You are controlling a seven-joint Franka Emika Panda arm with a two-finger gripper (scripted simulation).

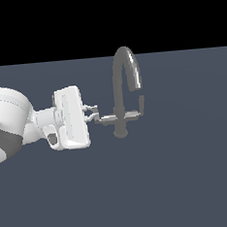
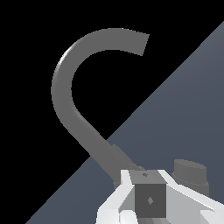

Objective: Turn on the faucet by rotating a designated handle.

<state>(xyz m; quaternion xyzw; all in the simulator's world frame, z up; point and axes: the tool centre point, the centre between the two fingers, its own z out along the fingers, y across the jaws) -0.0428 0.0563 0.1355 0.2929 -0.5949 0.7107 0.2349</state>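
Observation:
The faucet is a small grey tap whose tall arched spout turns down toward the exterior view's right. The handle is the short grey arm reaching from the stem toward the exterior view's left. My gripper comes in level from that side, fingertips at the handle's outer end. In the wrist view the dark block between the white parts is my gripper's own fingertip. The spout curves above, and the round base shows beside the fingers.
The matching arm with an upright tab sticks out under the spout tip on the exterior view's right. The faucet stands on a flat blue-grey surface. My white arm fills the exterior view's left.

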